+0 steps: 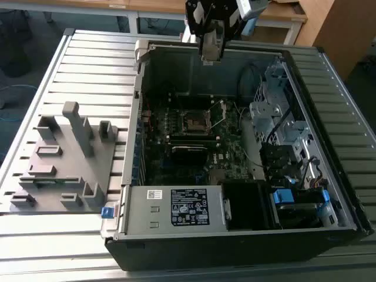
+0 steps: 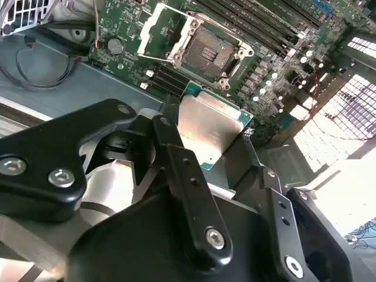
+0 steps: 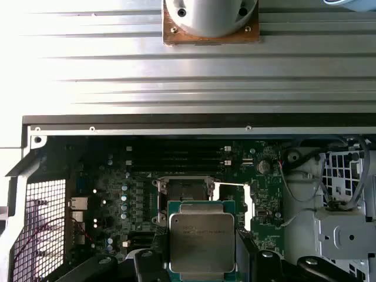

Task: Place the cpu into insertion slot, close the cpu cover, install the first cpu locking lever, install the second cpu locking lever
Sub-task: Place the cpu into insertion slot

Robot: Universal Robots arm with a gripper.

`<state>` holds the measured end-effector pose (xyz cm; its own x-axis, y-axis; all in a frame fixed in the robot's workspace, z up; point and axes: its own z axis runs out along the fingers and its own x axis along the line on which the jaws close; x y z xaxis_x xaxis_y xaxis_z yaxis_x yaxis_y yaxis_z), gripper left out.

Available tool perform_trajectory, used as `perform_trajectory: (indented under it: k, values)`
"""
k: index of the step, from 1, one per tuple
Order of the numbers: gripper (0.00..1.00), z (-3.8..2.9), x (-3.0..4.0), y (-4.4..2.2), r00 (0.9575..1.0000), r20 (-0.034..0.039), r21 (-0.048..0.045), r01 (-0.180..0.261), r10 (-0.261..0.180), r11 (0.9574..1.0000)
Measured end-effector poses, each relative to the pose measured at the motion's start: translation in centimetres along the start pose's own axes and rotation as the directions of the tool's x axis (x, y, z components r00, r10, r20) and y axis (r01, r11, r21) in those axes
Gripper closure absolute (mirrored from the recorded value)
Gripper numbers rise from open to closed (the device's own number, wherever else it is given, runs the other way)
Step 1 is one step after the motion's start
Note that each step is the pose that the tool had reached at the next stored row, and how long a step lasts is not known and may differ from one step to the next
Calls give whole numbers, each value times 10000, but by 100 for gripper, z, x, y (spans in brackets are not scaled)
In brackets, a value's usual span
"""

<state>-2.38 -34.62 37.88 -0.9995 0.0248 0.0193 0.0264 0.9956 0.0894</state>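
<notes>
Second wrist view shows the cpu (image 2: 210,126) gripped by the end effector (image 2: 207,136).

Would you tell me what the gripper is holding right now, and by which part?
The gripper holds the cpu, clamped between its fingers by two opposite side edges, with the metal top showing.

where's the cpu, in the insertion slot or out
Out: the cpu is clamped between the fingers, clear of the insertion slot, whose dark centre lies bare.
</notes>
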Motion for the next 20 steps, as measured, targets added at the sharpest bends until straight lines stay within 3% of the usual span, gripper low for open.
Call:
perform_trajectory:
  k: [20]
  values:
    - [46, 25, -1, -2, 10000, 2, -4, 0, 0, 10000]
